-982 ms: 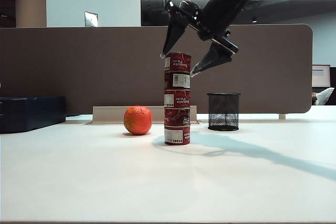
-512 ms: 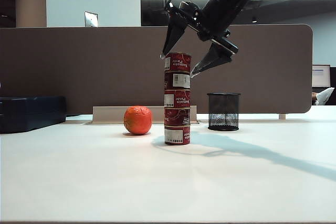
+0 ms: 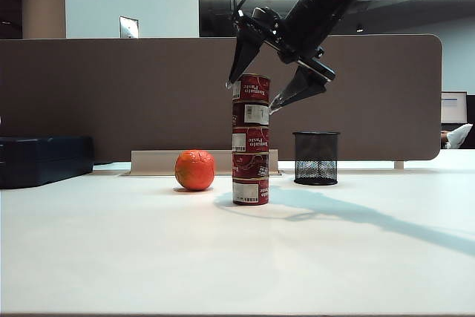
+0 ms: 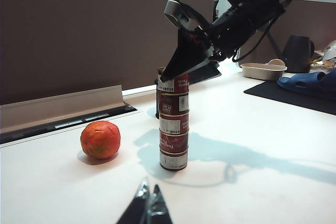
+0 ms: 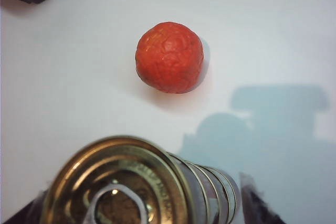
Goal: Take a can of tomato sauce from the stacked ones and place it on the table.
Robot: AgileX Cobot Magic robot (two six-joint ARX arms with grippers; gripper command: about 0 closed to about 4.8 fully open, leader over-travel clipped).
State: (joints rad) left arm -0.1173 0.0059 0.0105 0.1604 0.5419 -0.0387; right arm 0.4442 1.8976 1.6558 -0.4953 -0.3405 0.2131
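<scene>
Several dark-red tomato sauce cans form the stacked ones (image 3: 251, 159) (image 4: 174, 129) on the white table (image 3: 237, 257). My right gripper (image 3: 251, 93) (image 4: 185, 76) hangs over the column, open, with one finger on each side of the top can of tomato sauce (image 3: 251, 87) (image 4: 174, 84). In the right wrist view the gold lid of that top can (image 5: 118, 182) fills the space between the dark fingertips (image 5: 258, 205); I cannot tell whether they touch it. My left gripper (image 4: 149, 188) is shut and empty, over the table in front of the stack.
A round orange-red fruit (image 3: 195, 170) (image 4: 100, 139) (image 5: 169, 57) lies left of the stack. A black mesh cup (image 3: 315, 157) stands to its right, further back. A brown divider panel (image 3: 111, 94) closes the back, and a dark box (image 3: 44, 159) sits at the left edge.
</scene>
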